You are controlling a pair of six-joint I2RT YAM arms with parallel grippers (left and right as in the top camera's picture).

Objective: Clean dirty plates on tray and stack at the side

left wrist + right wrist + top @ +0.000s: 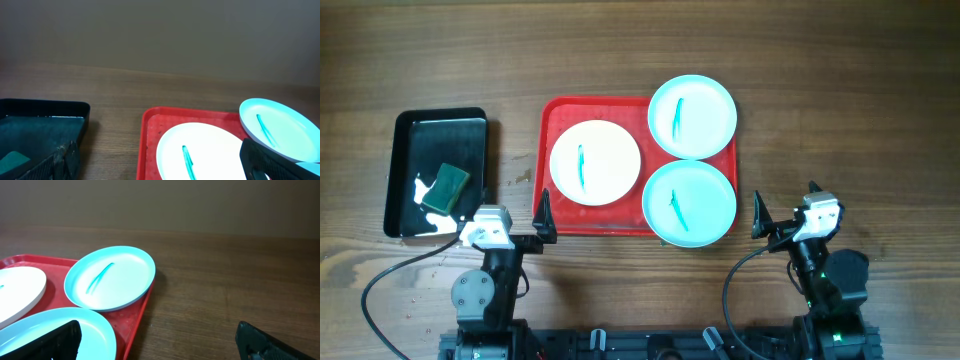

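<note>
Left gripper (544, 212) sits at the near edge, 7 o'clock of the red tray (556, 218), jaws spread wide, holding nothing, tips just short of the tray's near-left corner. Right gripper (760, 216) is at 5 o'clock of the tray, also wide open and empty, close to the tray's near-right corner but not touching it. On the tray, nearest first: aqua plate (689, 203) at 5 o'clock, its edge overlapping the near-right rim. White plate (595, 162) at 9 o'clock, flat inside the rim. Second aqua plate (692, 117) at 1 o'clock, hanging over the far-right corner. Each plate has one thin teal smear. The two aqua plates sit just beside each other; can't tell if they touch. Black tray (396, 180) is at 9 o'clock, apart from the red one, with a green sponge (450, 187) inside. All on a wooden table (840, 90).
</note>
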